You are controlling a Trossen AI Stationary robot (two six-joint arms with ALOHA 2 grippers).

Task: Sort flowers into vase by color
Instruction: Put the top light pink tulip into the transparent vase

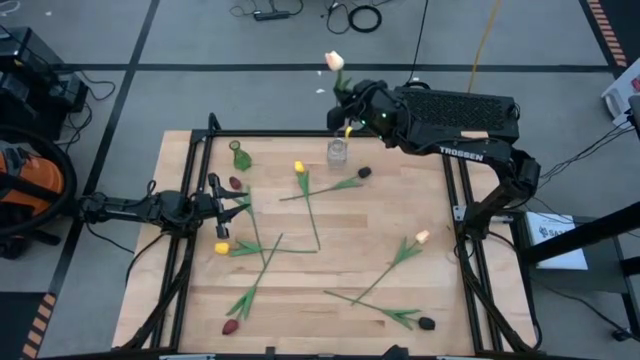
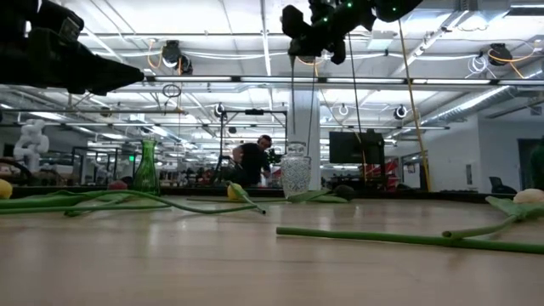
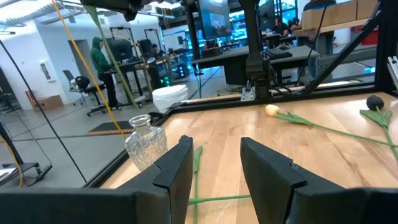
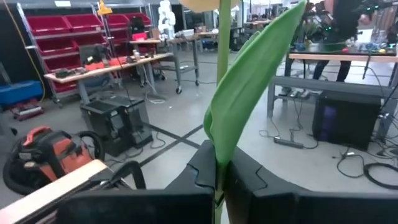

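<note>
- Wooden table (image 1: 320,290) carries most of the flowers (image 1: 300,190), scattered flat, some crossing.
- Right gripper (image 1: 350,105) is clamped on a cream tulip (image 1: 335,62), upright above the clear glass vase (image 1: 337,152).
- Left gripper (image 1: 222,200) waits part-open, apparently empty.
- Tulips look light, with thin stems; hold low on the stem.

The high view looks straight down from well above on the whole bench (image 1: 330,300), while the low view sits at bench-top height and faces level across it into the workshop behind. Both show the clear glass vase (image 1: 337,152) and the green vase (image 1: 240,157) at the far edge. The left wrist view looks closely past its own claw (image 3: 216,163) across the bench and shares the clear vase; the right wrist view faces out over the floor.
</note>
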